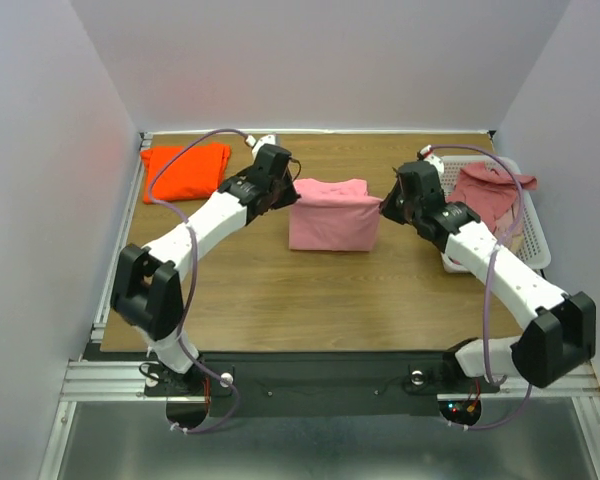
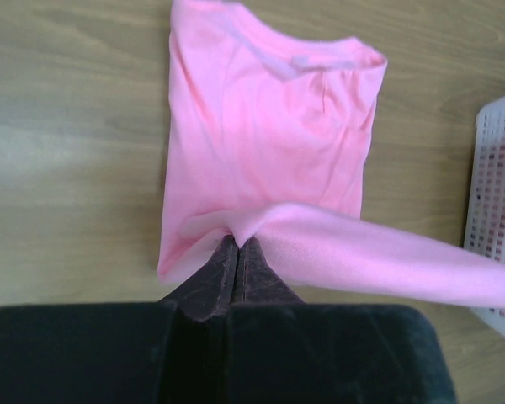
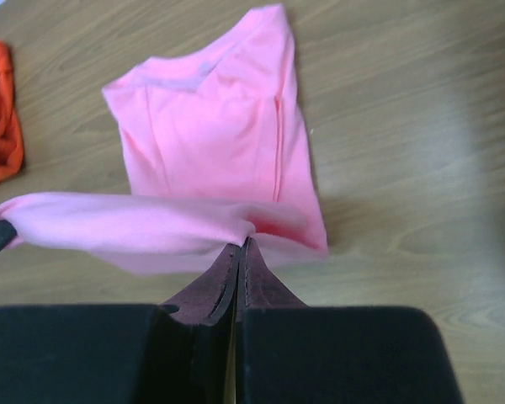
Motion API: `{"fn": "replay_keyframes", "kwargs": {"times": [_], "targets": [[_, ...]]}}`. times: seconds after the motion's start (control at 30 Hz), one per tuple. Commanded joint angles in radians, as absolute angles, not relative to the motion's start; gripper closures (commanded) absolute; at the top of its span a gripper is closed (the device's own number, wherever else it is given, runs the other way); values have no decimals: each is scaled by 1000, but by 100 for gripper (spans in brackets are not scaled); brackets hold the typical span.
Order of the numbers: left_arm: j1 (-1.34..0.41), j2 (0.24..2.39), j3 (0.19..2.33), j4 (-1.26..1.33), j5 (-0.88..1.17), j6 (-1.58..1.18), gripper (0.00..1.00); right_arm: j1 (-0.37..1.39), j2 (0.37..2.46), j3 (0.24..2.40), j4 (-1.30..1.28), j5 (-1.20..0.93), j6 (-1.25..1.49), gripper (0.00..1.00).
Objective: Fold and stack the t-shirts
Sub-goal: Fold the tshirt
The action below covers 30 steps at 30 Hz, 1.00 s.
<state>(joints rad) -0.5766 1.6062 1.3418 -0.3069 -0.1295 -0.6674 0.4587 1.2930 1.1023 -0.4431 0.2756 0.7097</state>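
Note:
The bubblegum pink t-shirt point(image 1: 331, 215) lies partly folded at the middle of the table, collar end away from me. My left gripper point(image 1: 292, 196) is shut on its left corner, seen in the left wrist view point(image 2: 238, 242). My right gripper point(image 1: 382, 209) is shut on its right corner, seen in the right wrist view point(image 3: 242, 242). Both hold the near edge lifted and stretched between them point(image 2: 387, 252) above the rest of the shirt point(image 3: 210, 126). A folded orange t-shirt point(image 1: 185, 169) lies at the far left. Dusty rose shirts point(image 1: 492, 192) sit in the basket.
A white plastic mesh basket point(image 1: 532, 230) stands at the right edge of the table, also in the left wrist view point(image 2: 497, 210). White walls enclose the table on three sides. Bare wood lies in front of the pink shirt.

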Motion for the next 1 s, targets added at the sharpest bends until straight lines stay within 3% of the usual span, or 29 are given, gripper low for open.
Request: {"fn": "replay_keyframes", "kwargs": {"times": [0.0,0.63,0.93,0.97], "targets": [[-537,1716,1480,-307,-130,-591,100,399,1363,1205,-381,301,663,100],[-420,2200,2017,-367,-58,-511,100,219,1894,1524,-242,22,531,100],[-390,2330,2131,-333,-29,-503,100,186,2097,1670,-238,-40,519,99],[-385,2335,2138,-322,-29,-505,100,183,2141,1713,-238,-26,503,93]]}}
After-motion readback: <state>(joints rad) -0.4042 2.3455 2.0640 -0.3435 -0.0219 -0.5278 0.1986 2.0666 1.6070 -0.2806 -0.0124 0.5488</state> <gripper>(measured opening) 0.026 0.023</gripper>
